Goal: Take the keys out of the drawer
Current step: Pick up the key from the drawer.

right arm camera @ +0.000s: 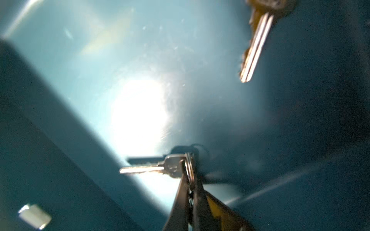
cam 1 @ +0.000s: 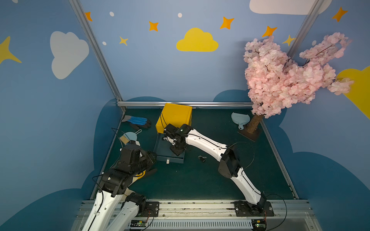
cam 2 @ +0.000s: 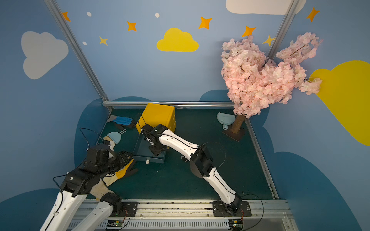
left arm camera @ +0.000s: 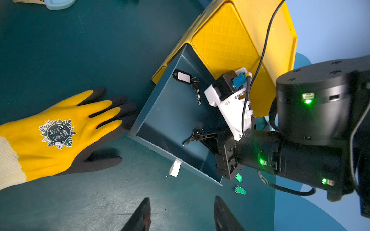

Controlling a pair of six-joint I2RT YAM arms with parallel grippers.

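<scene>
The dark blue drawer (cam 1: 161, 148) is pulled out of the yellow box (cam 1: 176, 116). Reaching down into it, my right gripper (right arm camera: 188, 162) is shut on the ring of a silver key (right arm camera: 148, 169); the left wrist view shows the same key (left arm camera: 190, 139) at the fingertips. A second key (left arm camera: 197, 91) with a black, white-labelled tag (left arm camera: 181, 76) lies farther back on the drawer floor. Green-tagged keys (left arm camera: 240, 190) lie on the mat outside the drawer, seen in a top view as a small dark bunch (cam 1: 201, 158). My left gripper (left arm camera: 182, 202) hovers open and empty near the drawer's front.
A yellow and black glove (left arm camera: 60, 128) lies flat beside the drawer's left side. A blue glove (cam 1: 138, 120) and a brush with a dustpan (cam 1: 130, 137) sit at the back left. A light blue scoop (cam 1: 239, 119) and a pink blossom tree (cam 1: 280, 76) stand at the back right.
</scene>
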